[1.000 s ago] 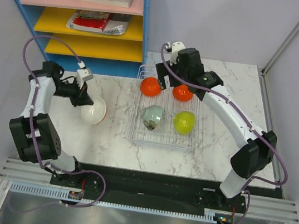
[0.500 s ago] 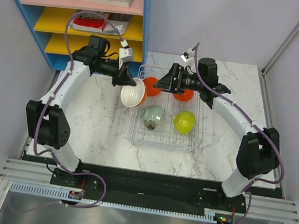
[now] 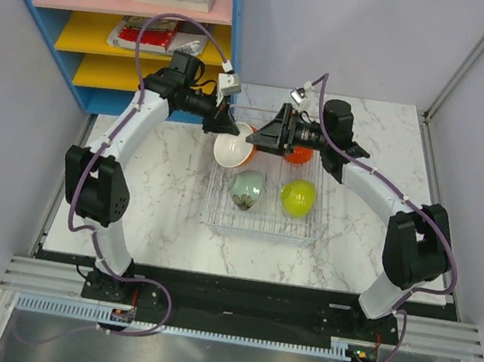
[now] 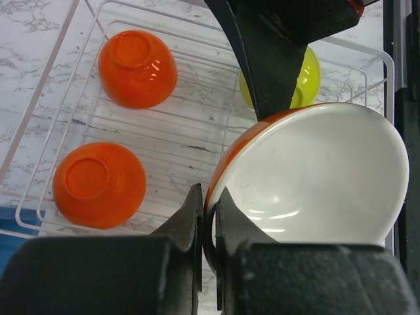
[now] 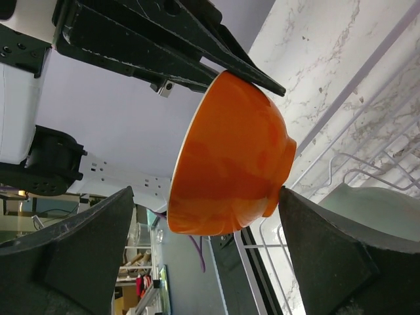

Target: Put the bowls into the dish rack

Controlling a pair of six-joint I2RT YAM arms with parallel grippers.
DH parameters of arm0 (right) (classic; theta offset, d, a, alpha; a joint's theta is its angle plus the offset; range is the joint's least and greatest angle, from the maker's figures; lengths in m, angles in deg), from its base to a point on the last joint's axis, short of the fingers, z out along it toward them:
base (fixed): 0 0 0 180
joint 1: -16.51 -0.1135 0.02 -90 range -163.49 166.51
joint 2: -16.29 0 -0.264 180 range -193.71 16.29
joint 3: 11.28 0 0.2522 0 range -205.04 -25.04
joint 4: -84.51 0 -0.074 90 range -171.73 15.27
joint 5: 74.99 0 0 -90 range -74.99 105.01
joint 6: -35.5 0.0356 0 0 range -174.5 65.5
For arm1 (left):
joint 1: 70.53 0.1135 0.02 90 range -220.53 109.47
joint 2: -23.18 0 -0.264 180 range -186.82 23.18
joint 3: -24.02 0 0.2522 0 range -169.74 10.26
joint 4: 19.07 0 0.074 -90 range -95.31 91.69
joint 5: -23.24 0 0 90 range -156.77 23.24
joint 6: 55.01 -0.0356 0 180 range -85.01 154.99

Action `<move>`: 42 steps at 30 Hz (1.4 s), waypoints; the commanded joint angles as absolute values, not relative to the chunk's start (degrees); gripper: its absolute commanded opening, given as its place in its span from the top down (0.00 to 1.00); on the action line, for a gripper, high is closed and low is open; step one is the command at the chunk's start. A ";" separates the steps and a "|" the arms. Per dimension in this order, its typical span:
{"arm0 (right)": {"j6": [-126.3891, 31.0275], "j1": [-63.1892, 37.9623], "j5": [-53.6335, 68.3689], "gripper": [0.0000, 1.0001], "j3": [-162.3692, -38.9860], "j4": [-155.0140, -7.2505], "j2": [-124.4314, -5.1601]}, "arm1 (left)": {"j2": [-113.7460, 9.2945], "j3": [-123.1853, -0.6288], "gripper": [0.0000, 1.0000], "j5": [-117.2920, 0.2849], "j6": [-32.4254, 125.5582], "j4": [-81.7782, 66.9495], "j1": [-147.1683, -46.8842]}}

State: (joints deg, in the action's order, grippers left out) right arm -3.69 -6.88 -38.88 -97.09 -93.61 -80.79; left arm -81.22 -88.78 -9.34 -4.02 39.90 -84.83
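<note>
**Orange-and-white bowl held over the rack — four already loaded**

The dish rack (image 3: 261, 234) sits mid-table, between the two arms. Four bowls rest in it. Two orange bowls (image 4: 136, 67) (image 4: 98, 185) lie bottom-up along its far side. A pale green bowl (image 3: 246, 189) and a yellow-green bowl (image 3: 298, 198) lie on their sides along the near row.

A fifth bowl (image 3: 233, 150), orange outside and white inside, hangs tilted over the rack's far left corner. The left gripper (image 4: 209, 210) is clamped on its rim, one finger inside and one outside. Whether the bowl touches the wires yet, I cannot tell.

The right gripper (image 5: 205, 197) faces it with its jaws spread wide. One finger stands on either side of the orange wall, and neither appears to touch.

By my reading the task is nearly done. What remains is seating this bowl — perhaps through a handover to the right arm — in a free slot. The risk is knocking the orange bowl beneath it.
</note>
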 commanded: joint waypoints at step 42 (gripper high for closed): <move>9.84 -7.04 -44.41 1.00 -90.34 -116.98 -81.28 | -81.32 -91.95 0.98 -10.08 0.53 35.65 -87.14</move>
State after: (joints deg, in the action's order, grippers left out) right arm 7.87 -6.69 -42.09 -90.10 -110.90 -83.20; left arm -81.46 -90.14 -11.37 -0.74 38.33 -86.43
